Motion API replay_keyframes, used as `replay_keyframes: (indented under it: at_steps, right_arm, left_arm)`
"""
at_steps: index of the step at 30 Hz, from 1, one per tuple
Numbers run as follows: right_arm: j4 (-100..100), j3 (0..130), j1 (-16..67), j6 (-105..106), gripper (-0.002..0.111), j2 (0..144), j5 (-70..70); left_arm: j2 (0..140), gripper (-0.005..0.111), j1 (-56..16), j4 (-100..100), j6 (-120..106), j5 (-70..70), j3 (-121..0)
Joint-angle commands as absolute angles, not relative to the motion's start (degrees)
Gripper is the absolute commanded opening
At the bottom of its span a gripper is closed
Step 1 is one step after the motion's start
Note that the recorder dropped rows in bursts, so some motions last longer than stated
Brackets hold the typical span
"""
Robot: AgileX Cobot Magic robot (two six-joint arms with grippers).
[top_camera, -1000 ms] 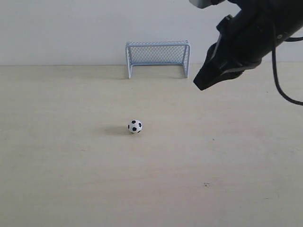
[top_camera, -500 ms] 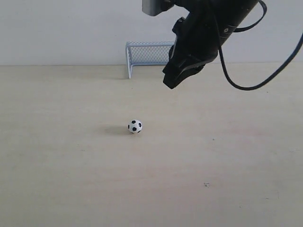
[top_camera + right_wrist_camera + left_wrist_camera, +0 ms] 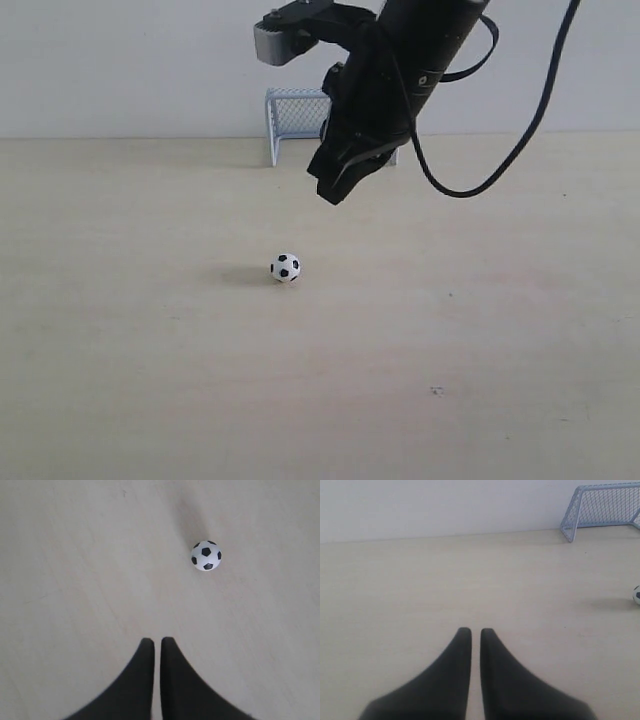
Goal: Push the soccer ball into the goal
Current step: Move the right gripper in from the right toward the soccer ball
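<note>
Right claw [image 3: 156, 640] was closed, its two dark fingers drawn together with only a thin slit between them, gripping nothing. It hung above the pale surface [image 3: 150, 350], tilted downward, and in the exterior view it stood in front of the goal [image 3: 290, 112], hiding much of the frame and net. Left claw [image 3: 475, 629] was likewise closed and empty, raised over the surface and well off to the side. Soccer ball [image 3: 285, 267] sat alone on the surface, touched by nothing, well apart from the goal and roughly in line with the left part of its mouth. Judged step: the approach, with the push not yet begun. The right claw hung on the side of the ball away from the goal, so the next move likely called for lowering the closed tips to ball height, then sweeping toward the mouth. The ball looked small and free to roll, so an off-centre touch could send it wide. No brand, label or readable writing was seen on the ball, the goal, the arm or the surface.
</note>
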State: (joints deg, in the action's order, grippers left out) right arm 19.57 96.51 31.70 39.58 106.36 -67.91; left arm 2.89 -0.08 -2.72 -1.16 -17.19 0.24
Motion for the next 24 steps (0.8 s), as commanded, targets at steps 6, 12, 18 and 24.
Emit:
replay_keyframes:
  at_steps: [6,12,18,24]
  right_arm:
    - [18.3,99.4,32.0,39.2,0.000,109.7,-69.7]
    - [18.1,103.2,32.1,39.2,0.000,112.3,-70.0]
    - [15.5,105.8,34.0,39.0,0.000,114.1,-70.0]
    - [14.5,108.6,35.9,38.9,0.000,117.2,-70.0]
  left_arm:
    - [2.8,0.006,-0.5,-2.3,-0.5,-16.5,0.0]
    - [2.8,0.006,-0.5,-2.3,-0.5,-16.5,0.0]
    - [2.8,0.006,-0.5,-2.3,-0.5,-16.5,0.0]
    - [2.8,0.006,-0.5,-2.3,-0.5,-16.5,0.0]
